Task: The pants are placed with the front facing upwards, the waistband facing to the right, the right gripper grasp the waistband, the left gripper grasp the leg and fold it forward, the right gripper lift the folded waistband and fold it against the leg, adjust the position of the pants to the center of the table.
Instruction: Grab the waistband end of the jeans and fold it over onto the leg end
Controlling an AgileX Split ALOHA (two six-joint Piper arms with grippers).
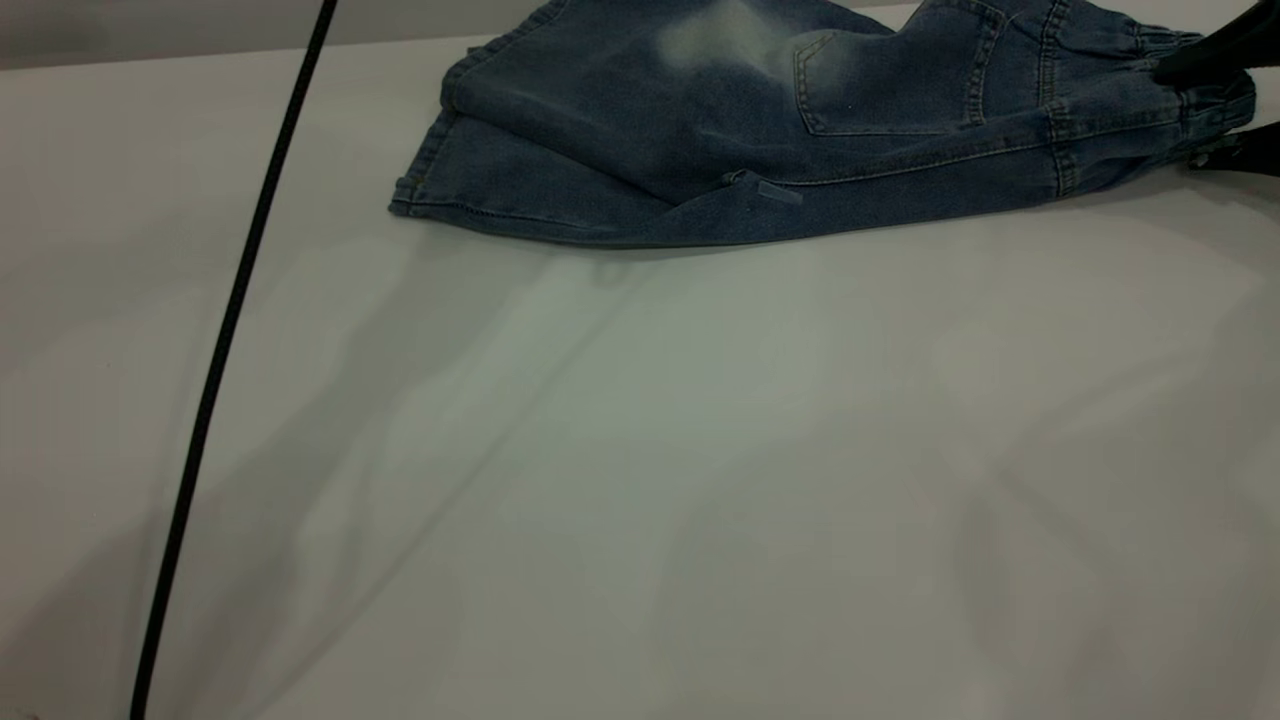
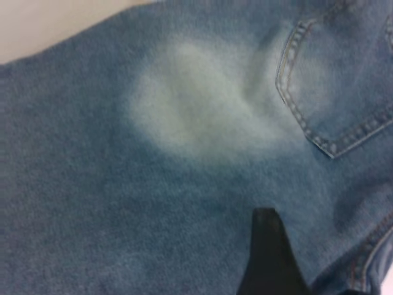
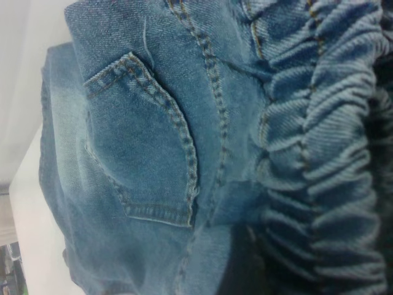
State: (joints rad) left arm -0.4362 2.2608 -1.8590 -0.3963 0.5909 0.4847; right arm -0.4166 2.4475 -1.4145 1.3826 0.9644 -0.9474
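We have the pants [image 1: 800, 130] lying at the far edge of the table [image 1: 640, 450], already doubled lengthwise, with a patch pocket [image 1: 890, 85] and a pale faded oval showing on top. Their long axis runs side to side: the hems point toward our left arm's side, the waistband [image 1: 1190, 95] toward our right.

Our right gripper [image 1: 1215, 105] sits at the waistband end, one black finger above the gathered band and one below it. From the exterior view the denim looks loose between them, so we judge it still open around the waistband; the right wrist view shows the ruched elastic [image 3: 331, 153] pressed right up against the camera, which fits that reading.

Our left gripper [image 2: 270, 258] hangs just over the leg cloth, close beside the faded oval [image 2: 202, 104]. Only one dark finger shows, so we cannot tell whether its jaws are apart or together, nor whether it touches the denim.

The coming fold turns on this: the leg stretches away from our right gripper toward the left, along that same axis, so the waistband must travel leftward over the leg. The right arm is the one already at that end. A black cable [image 1: 230, 340] crosses the table well apart from the pants.
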